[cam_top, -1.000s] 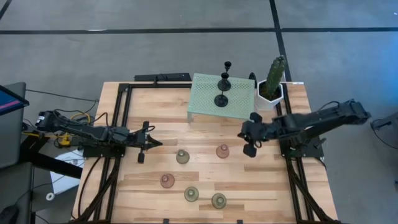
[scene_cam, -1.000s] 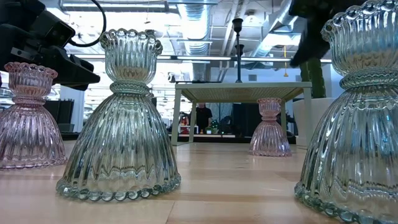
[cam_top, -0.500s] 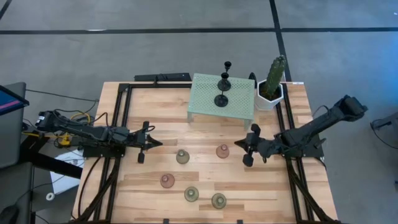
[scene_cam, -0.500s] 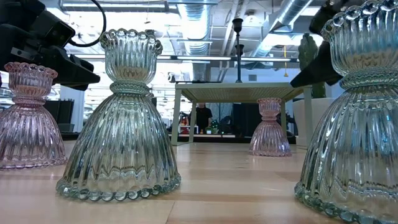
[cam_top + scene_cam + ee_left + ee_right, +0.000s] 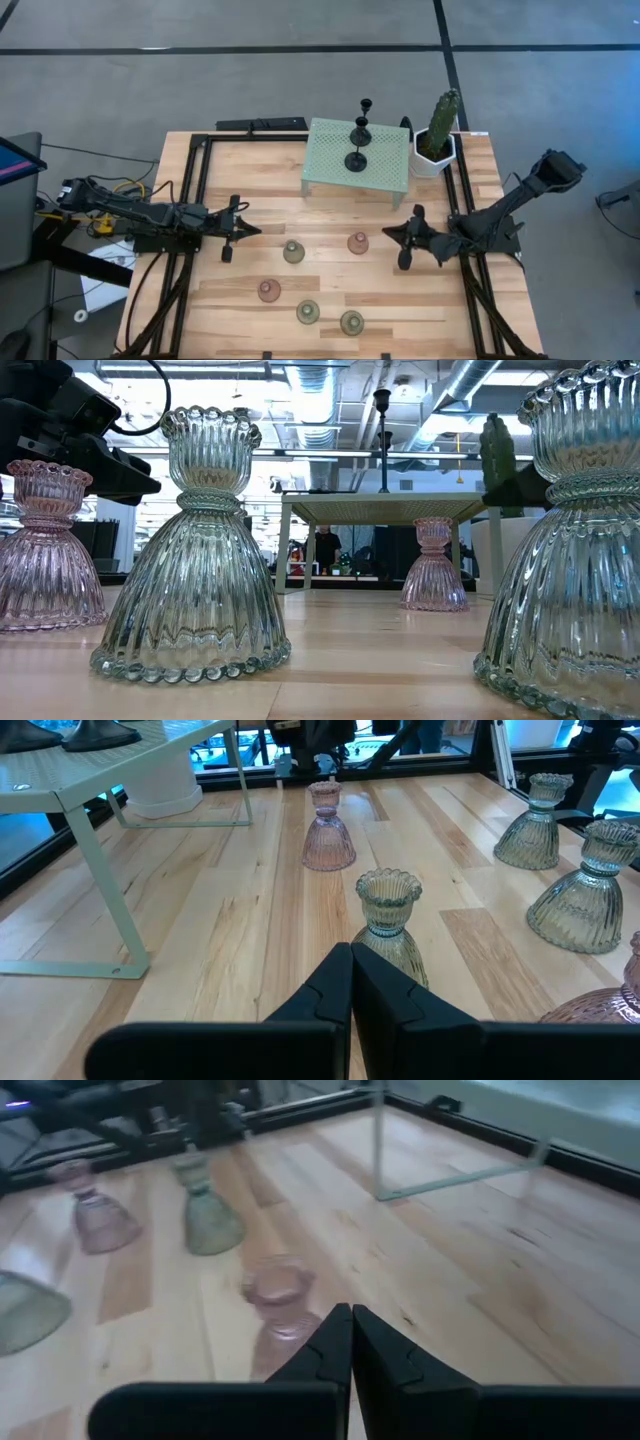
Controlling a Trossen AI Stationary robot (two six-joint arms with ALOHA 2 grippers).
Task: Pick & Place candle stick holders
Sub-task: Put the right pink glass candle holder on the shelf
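Observation:
Two black thin-stemmed holders stand by their round bases on the mint stand. Three pale green holders and two pink ones stand on the table. My left gripper is shut and empty, low over the table left of a pale green holder. My right gripper is shut and empty, just right of a pink holder.
A green cactus in a white pot stands right of the mint stand. Black frame rails run along the table's left, right and far sides. Bare wood lies between the stand and the glass holders.
My right gripper has come down from beside the stand and the cactus toward the table's near edge. It now lies low, pointing toward the table's left at the pink holder. The holders have not moved.

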